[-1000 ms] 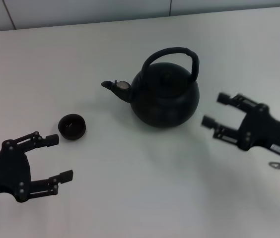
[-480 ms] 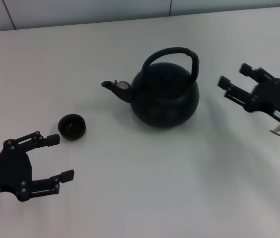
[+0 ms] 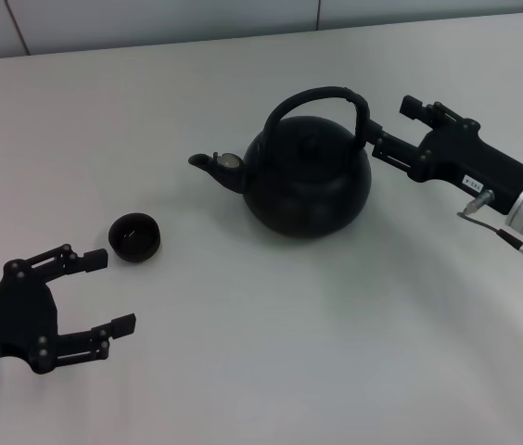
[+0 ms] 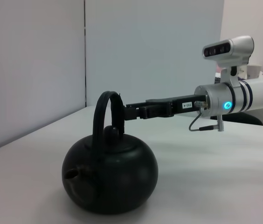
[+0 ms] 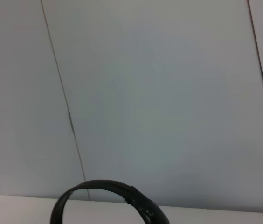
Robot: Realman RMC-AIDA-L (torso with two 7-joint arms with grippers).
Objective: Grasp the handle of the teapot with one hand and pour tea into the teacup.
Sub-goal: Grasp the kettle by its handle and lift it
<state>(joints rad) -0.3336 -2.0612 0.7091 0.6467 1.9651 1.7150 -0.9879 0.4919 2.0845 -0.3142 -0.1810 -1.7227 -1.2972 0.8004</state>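
A: While the left gripper (image 3: 104, 295) hangs low over the table (image 3: 271, 371) at the near left, how do its jaws stand?

B: Apart, with nothing between them. Its fingers (image 3: 83, 261) point toward the middle of the table, and the cup (image 3: 134, 236) sits just beyond the farther one, close to it but not touching.

A: And the cup itself?

B: Upright on the table, small and black, left of the pot (image 3: 306, 176) and nearer than its spout (image 3: 213, 166). I cannot tell what is inside.

A: Then the pot?

B: It stands upright near the table's middle, spout aimed left. The handle (image 3: 322, 100) arches over the lid knob (image 3: 309, 144). In the left wrist view the pot (image 4: 110, 179) fills the foreground with the handle (image 4: 102, 114) edge-on.

A: What about the right side?

B: The right gripper (image 3: 389, 125) reaches in level from the right, at the height of the handle's upper part. Its jaws are spread, and the nearer finger (image 3: 391, 149) lies just beside the handle's right leg; whether they touch, I cannot tell. The left wrist view shows that gripper (image 4: 131, 111) coming up right against the handle. From the right wrist, only the handle's arch (image 5: 110, 198) shows against a pale wall (image 5: 169, 93).
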